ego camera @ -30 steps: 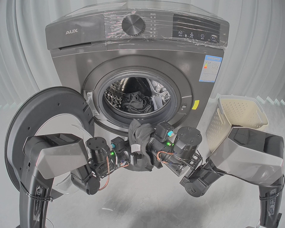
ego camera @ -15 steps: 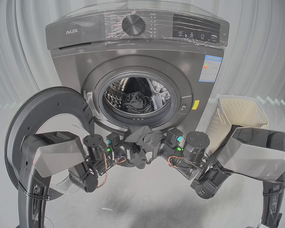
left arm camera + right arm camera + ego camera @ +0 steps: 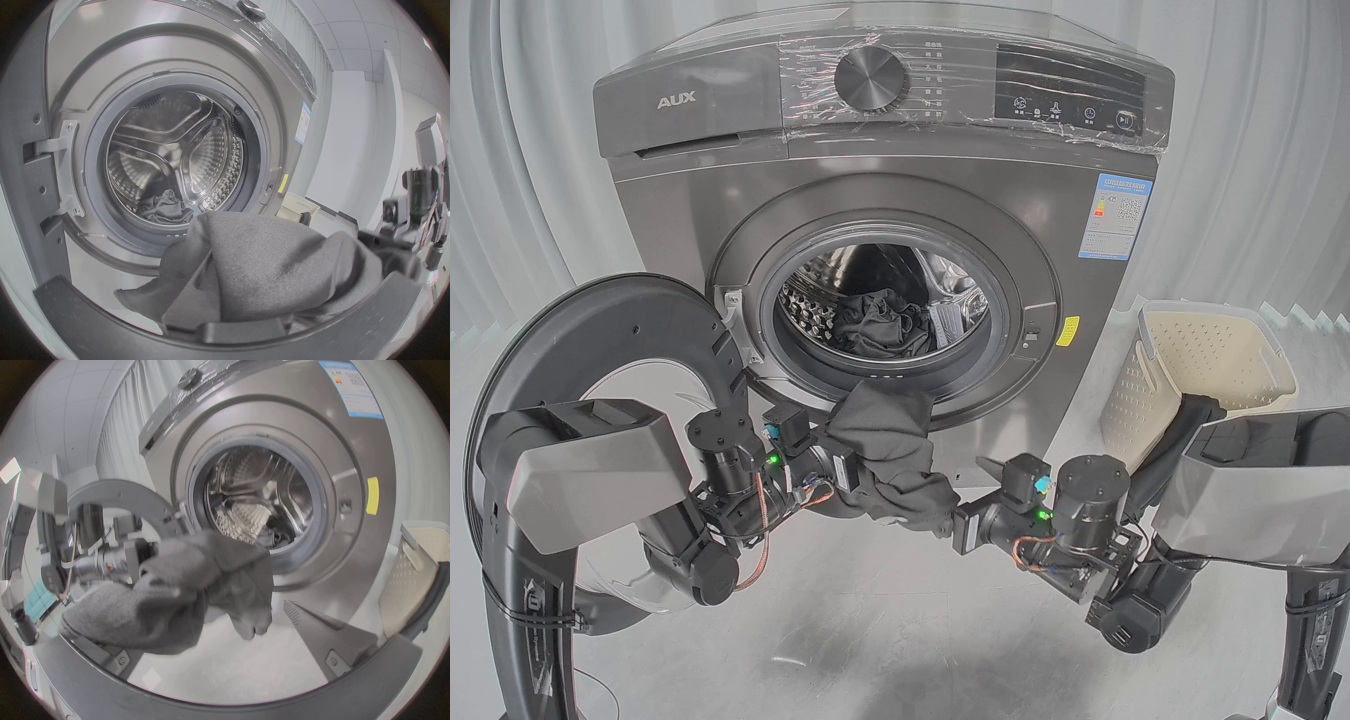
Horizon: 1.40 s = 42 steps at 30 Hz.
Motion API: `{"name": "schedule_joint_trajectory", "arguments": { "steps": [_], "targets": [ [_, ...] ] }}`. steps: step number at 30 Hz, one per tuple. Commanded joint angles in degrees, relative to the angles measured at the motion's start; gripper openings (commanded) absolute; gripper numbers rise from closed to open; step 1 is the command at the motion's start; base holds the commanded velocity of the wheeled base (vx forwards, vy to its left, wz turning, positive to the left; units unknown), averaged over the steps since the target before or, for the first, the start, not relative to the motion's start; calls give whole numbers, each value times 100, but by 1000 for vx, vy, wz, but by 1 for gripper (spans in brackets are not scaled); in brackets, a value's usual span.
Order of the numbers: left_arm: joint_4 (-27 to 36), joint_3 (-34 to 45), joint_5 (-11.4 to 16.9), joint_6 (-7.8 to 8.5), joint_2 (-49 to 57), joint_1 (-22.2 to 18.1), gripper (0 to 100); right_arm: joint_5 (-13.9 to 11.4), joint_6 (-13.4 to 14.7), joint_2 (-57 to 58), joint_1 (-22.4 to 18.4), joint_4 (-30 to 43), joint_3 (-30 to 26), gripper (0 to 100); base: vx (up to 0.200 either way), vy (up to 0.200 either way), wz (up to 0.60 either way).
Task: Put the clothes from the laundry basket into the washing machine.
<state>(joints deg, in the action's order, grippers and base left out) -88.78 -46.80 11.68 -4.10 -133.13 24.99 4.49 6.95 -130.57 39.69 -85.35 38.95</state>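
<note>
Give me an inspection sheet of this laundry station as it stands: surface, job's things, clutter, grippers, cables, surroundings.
Surface: smooth grey floor in front of the machine.
Job's things: washing machine with its door swung open to the left; black garment lying in the drum; dark grey garment held before the lower rim of the opening, outside the drum; cream laundry basket right of the machine, with a black garment draped over its near rim.
Clutter: nothing seen.
Grippers: left gripper shut on the dark grey garment; right gripper open, with the garment's lower end draped on one finger.
Cables: orange wires loop at both wrists.
Surroundings: pale curtains behind.
</note>
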Motion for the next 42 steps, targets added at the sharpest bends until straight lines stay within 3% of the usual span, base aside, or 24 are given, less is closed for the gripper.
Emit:
{"name": "schedule_joint_trajectory", "arguments": {
  "steps": [1, 5, 12, 17, 21, 25, 29, 42],
  "targets": [
    [-16, 918, 282, -162, 701, -29, 0, -71, -71, 23, 56, -17, -1232, 100, 0, 0, 0],
    [-16, 1358, 397, -179, 1026, -47, 0, -141, -88, 6, 65, -26, -1733, 100, 0, 0, 0],
    [-25, 2131, 511, -179, 1844, 15, 0, -115, -80, 6, -67, -123, -2005, 100, 0, 0, 0],
    [-25, 2324, 511, -188, 2046, -65, 0, 17, -71, 252, -647, -298, -1873, 100, 0, 0, 0],
    [-25, 2456, 291, -30, 2107, -108, 0, 158, 43, 463, -1025, -307, -1891, 100, 0, 0, 0],
    [-16, 2571, 212, 111, 2301, -170, 0, 140, 131, 691, -1262, -298, -2032, 100, 0, 0, 0],
    [-16, 2597, 221, 181, 2309, -328, 0, 131, 316, 700, -1253, -307, -2058, 100, 0, 0, 0],
    [-16, 2606, 221, 348, 2090, -372, 0, 140, 333, 682, -1166, -316, -2163, 100, 46, 0, 0]
  ]
}}
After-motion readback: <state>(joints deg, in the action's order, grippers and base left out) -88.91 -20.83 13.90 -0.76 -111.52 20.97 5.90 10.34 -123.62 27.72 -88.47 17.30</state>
